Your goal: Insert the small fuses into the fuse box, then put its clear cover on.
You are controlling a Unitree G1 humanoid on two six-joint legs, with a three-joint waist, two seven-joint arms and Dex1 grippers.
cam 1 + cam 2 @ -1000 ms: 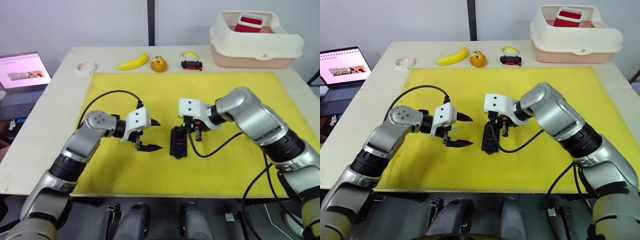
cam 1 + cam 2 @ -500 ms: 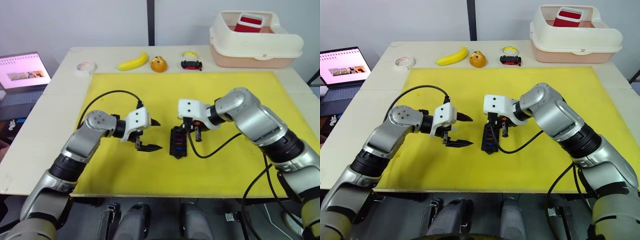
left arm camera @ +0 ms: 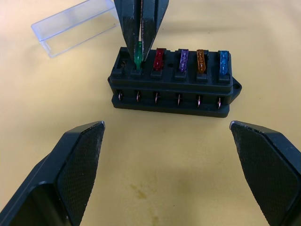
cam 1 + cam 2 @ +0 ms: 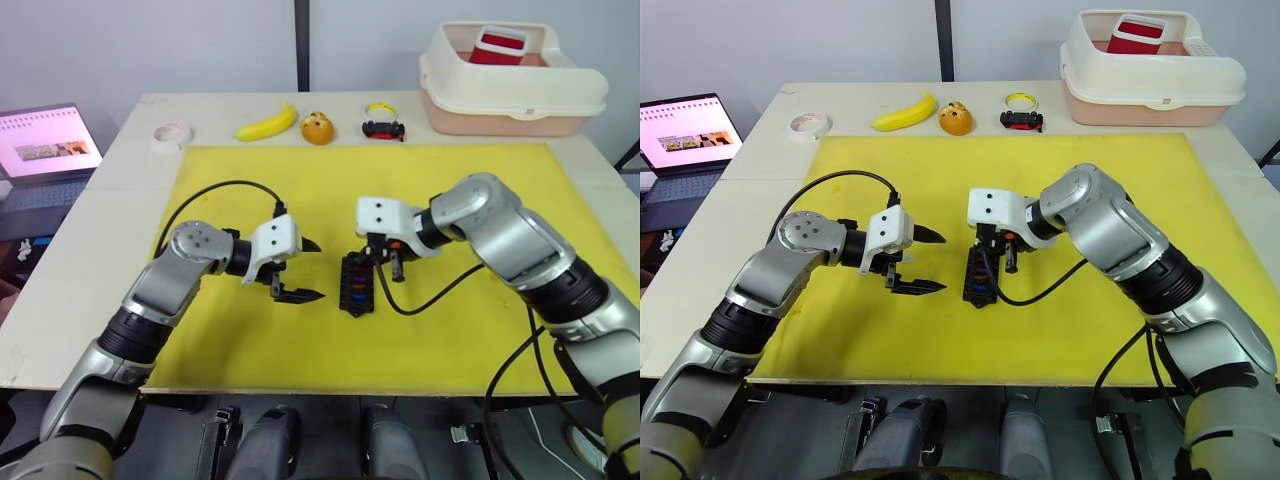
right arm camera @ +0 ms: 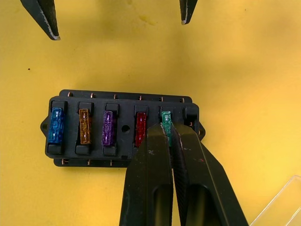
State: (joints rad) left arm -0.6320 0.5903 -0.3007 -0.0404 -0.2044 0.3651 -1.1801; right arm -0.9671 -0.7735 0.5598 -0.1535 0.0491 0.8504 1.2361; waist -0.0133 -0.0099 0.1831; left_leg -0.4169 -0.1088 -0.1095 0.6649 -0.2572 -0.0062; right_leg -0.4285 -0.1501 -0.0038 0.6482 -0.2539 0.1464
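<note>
Laptop (image 4: 45, 140): open, off the table's left side, screen lit.
Table (image 4: 120, 210): pale top carrying a yellow mat (image 4: 450, 330); a tape roll (image 4: 172, 133), banana (image 4: 267, 123), orange (image 4: 317, 129), small yellow ring (image 4: 379, 109) and black-and-red toy car (image 4: 384, 129) lie in a row along its far edge.
Left arm: bent at the elbow, forearm reaching toward the mat's centre, wrist level.
Left gripper (image 4: 299, 269): jaws wide, holding nothing; fingertips (image 3: 80, 160) point at the fuse box from just beside its left side, apart from it.
Fuse box (image 4: 357, 284): black, lying on the mat near its centre, between the two grippers.
Small fuses (image 5: 109, 127): blue, orange, purple and red ones are seated in a row of slots; the slot past the green one holds none.
Green fuse (image 3: 138, 52): upright at its slot next to the red one, pinched from above.
Right gripper (image 5: 167, 129): jaws narrow, closed on the green fuse, fingers pointing down onto the box.
Right arm: reaches in from the right, elbow raised, forearm angled toward the mat's centre.
Clear cover (image 3: 75, 26): lying on the mat near the box, on the right gripper's side, apart from it.
Lidded bin (image 4: 510, 85): cream and pink, at the table's far right corner, with a red item on top.
</note>
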